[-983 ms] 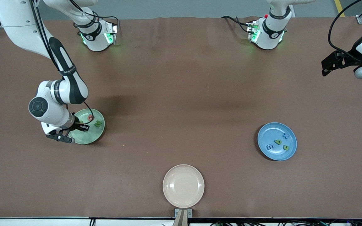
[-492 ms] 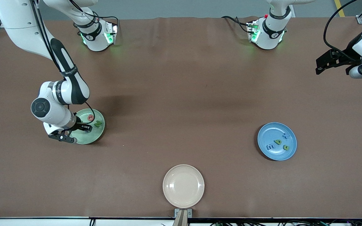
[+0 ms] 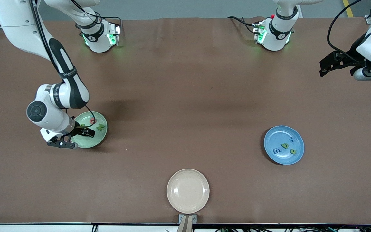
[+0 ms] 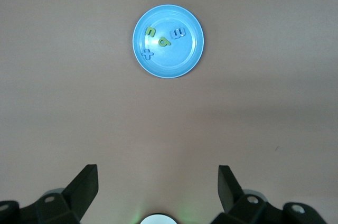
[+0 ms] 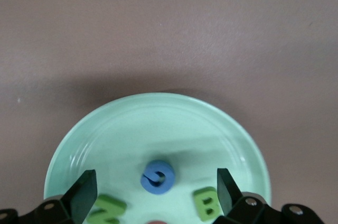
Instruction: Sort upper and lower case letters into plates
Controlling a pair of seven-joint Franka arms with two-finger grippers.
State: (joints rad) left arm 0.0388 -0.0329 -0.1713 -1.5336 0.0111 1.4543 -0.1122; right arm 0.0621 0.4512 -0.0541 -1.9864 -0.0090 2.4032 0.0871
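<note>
Three plates sit on your table (image 3: pixel 185 96): a cream plate (image 3: pixel 188 190) nearest the front camera, a blue plate (image 3: pixel 283 145) toward the left arm's end, and a green plate (image 3: pixel 90 129) toward the right arm's end. Your right gripper (image 3: pixel 76 135) hangs right over the green plate, fingers wide apart, holding nothing; a blue letter (image 5: pixel 157 176) lies straight under it. Your left gripper (image 3: pixel 337 62) waits, wide open and empty, well apart from the blue plate. Four letters show in each colored plate, none in the cream one
</note>
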